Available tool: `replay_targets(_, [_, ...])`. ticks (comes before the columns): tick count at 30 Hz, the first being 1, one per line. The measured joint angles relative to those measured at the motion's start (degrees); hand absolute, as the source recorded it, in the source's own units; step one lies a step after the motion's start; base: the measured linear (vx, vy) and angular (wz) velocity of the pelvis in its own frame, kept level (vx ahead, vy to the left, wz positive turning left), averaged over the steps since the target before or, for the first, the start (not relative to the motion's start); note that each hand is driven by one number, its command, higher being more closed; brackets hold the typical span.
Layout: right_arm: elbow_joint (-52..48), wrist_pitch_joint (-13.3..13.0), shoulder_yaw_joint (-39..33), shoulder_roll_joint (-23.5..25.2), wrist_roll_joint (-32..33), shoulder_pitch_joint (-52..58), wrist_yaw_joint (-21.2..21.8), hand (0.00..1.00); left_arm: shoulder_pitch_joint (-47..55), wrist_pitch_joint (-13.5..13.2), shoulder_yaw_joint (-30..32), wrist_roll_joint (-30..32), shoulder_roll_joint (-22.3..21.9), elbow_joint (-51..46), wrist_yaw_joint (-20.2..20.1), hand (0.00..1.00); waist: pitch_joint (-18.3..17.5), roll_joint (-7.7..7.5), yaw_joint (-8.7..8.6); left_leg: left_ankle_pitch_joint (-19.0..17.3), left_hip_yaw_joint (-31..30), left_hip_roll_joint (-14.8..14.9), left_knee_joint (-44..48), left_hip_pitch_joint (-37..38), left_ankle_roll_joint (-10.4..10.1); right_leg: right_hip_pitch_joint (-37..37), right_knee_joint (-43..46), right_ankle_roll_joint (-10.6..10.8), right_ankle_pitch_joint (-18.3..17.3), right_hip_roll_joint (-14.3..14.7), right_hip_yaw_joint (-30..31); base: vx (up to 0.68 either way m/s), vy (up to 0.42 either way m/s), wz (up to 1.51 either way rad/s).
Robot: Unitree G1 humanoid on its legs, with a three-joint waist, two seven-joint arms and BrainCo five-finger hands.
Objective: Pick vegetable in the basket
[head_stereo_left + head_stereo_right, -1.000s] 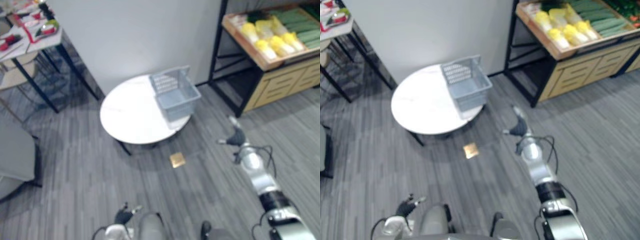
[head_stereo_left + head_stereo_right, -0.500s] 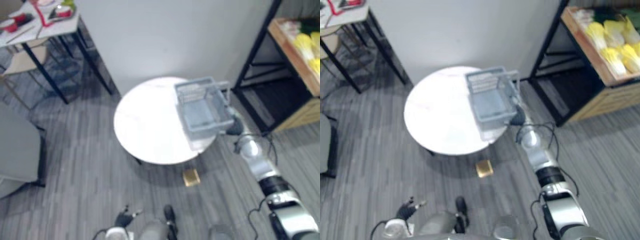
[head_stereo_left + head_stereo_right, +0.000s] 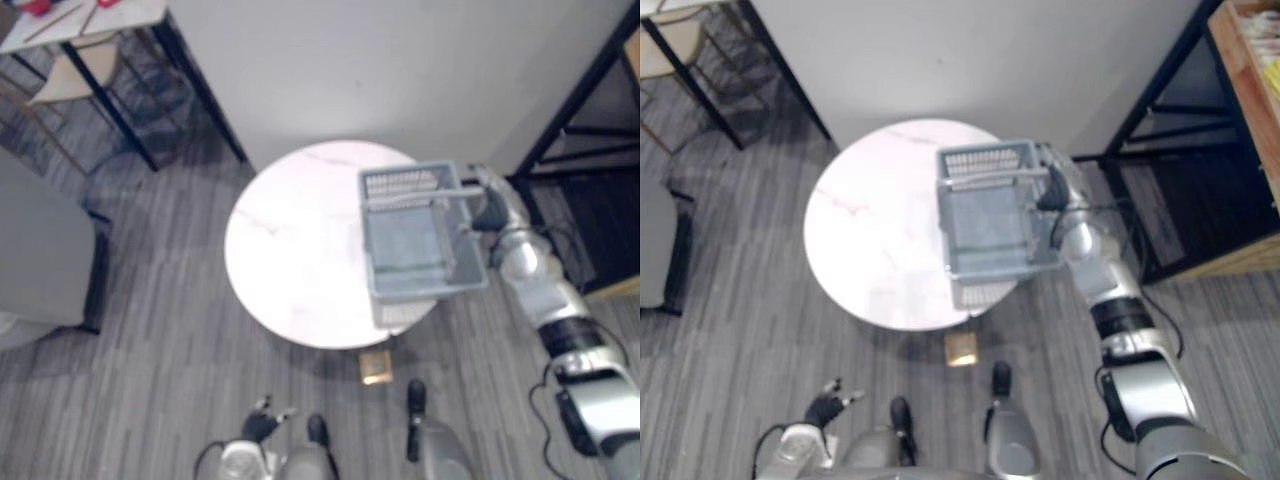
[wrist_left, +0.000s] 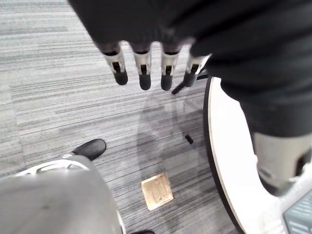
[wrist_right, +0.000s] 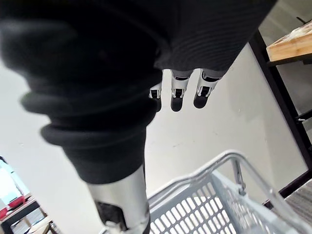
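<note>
Right eye view shows the right hand (image 3: 1052,190) arrived, within 1 second, from over the floor (image 3: 740,300) at the handle (image 5: 229,158) of the grey basket (image 3: 985,157) on the round table (image 3: 870,230), fingers (image 5: 177,97) straight, gripping nothing; basket holds no vegetable, so picking waits.

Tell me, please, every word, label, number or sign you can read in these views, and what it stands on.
None can be read. The grey basket, the round white table and the brass floor plate show no legible print.
Anything printed on the items on the corner table is too small to read.
</note>
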Motion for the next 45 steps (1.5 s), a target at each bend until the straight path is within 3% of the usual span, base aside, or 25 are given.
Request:
replay_targets(10, [6.89, -0.54, 3.46, -5.09, -0.16, -15.67, -1.36, 0.0, -1.61, -1.39, -0.64, -0.26, 0.13, -0.65, 0.28, 0.0, 4.22, 4.74, 0.5, 3.04, -1.69, -1.27, -3.17, -6.31, 0.28, -2.79, -7.65, -0.56, 4.63, -0.57, -2.04, 0.01, -0.008, 0.13])
replay_targets(24, [10.83, -0.5, 6.23, -8.08, -0.45, -24.32, -2.82, 0.0, -2.84, -2.35, -1.29, -2.9, 0.16, -2.41, 0.51, 0.0, 7.44, 7.41, 0.45, 5.35, -2.75, -1.25, -4.65, -11.17, 0.18, -6.79, -9.17, -1.01, 6.32, -0.43, -3.28, -0.01, -0.007, 0.05])
replay_targets(25, [11.39, -0.49, 6.32, -8.08, -0.48, -24.34, -2.82, 1.0, -3.0, -2.65, -1.42, -2.92, 0.16, -2.79, 0.6, 0.0, 7.98, 7.61, 0.53, 5.43, -2.82, -1.22, -4.65, -11.36, 0.18, -6.92, -9.17, -1.02, 6.34, -0.39, -3.28, 0.0, 0.0, 0.0])
replay_targets(37, [16.93, -1.61, 9.49, -8.58, -2.07, -29.21, -5.25, 1.0, -6.99, -3.72, -4.19, -4.19, 0.14, -2.75, 1.09, 0.0, 8.67, 8.16, 1.75, 6.57, -3.09, -0.99, -4.56, -14.11, 0.05, -9.51, -9.52, -1.39, 7.48, -0.06, -3.07, 0.0, -0.001, 0.0])
replay_targets(43, [17.53, -0.32, 9.98, -8.62, -2.83, -25.4, -4.3, 1.0, -6.55, -3.41, -4.17, -5.27, -0.71, -3.38, 1.18, 0.0, 8.7, 8.21, 2.44, 6.58, -2.89, -0.23, -5.2, -9.83, -0.11, -5.49, -9.6, -1.34, 7.48, 1.04, -2.49, 0.02, 0.0, -0.03])
replay_targets(45, [16.73, 0.02, 9.94, -8.42, -2.9, -22.18, -3.7, 1.0, -5.84, -3.38, -4.11, -5.28, -1.27, -5.04, 1.05, 0.0, 8.55, 7.57, 2.68, 5.34, -3.1, -0.1, -3.66, -8.51, -0.34, -4.04, -9.57, -1.33, 7.47, 1.71, 0.08, 0.05, 0.013, -0.29])
